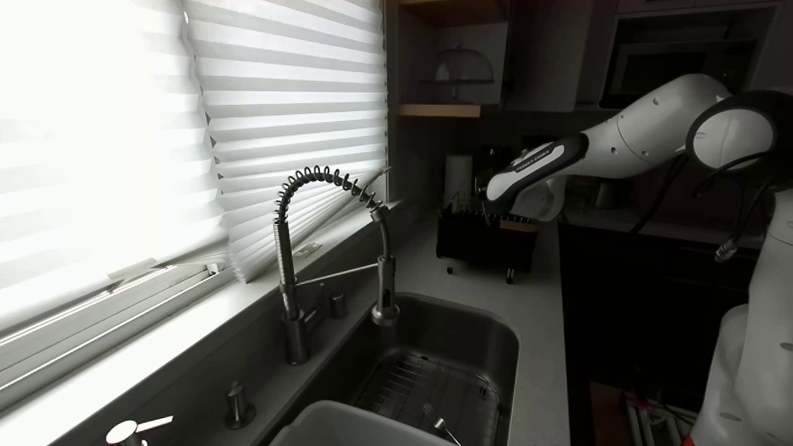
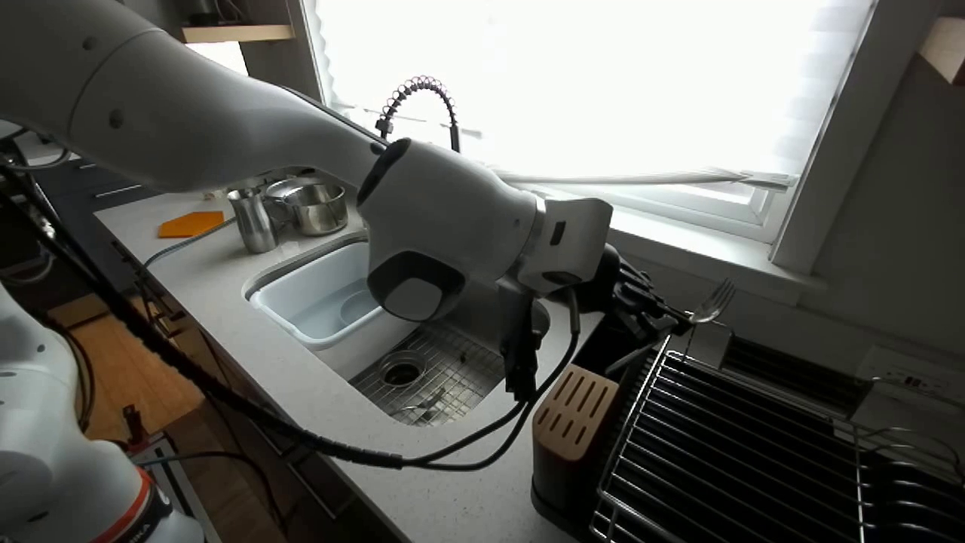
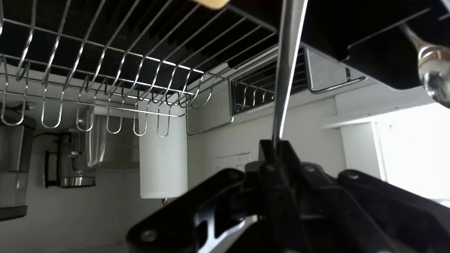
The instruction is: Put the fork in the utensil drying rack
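Probably light, stiff and slick, the metal fork [image 2: 711, 308] sits pinched near its neck by the closed end effector [image 3: 276, 148], seemingly a sound hold.

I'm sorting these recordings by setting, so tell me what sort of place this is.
Almost certainly a kitchen, perhaps in a home: there is a sink with a spring-coil faucet, and a dish rack stands on the counter nearby.
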Available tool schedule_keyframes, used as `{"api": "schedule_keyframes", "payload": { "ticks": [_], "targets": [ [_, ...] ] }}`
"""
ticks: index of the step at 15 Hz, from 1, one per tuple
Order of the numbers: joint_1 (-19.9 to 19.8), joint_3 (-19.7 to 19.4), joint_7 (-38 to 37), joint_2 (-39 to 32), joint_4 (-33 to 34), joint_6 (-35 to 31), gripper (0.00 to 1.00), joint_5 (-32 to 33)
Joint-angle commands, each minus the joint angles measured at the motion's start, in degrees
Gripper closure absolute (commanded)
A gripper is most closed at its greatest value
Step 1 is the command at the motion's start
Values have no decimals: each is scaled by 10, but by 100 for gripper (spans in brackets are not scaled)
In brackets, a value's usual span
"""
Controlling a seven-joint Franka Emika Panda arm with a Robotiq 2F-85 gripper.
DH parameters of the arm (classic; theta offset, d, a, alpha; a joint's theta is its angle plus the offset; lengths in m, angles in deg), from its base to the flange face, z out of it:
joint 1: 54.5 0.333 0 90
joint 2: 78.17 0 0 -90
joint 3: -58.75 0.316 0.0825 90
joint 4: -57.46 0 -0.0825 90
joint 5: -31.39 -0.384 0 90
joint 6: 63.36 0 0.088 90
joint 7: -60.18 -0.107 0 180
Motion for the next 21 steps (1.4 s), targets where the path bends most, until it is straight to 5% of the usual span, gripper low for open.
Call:
{"api": "schedule_keyframes", "payload": {
  "ticks": [1, 13, 14, 21],
  "targets": [
    [-2, 3, -15, -3, -22, -14, 98, -6],
    [7, 6, -7, 0, -43, -11, 94, -4],
    [8, 6, -7, 1, -44, -12, 74, -4],
    [10, 10, -3, 19, -46, -7, 25, 0]
  ]
}}
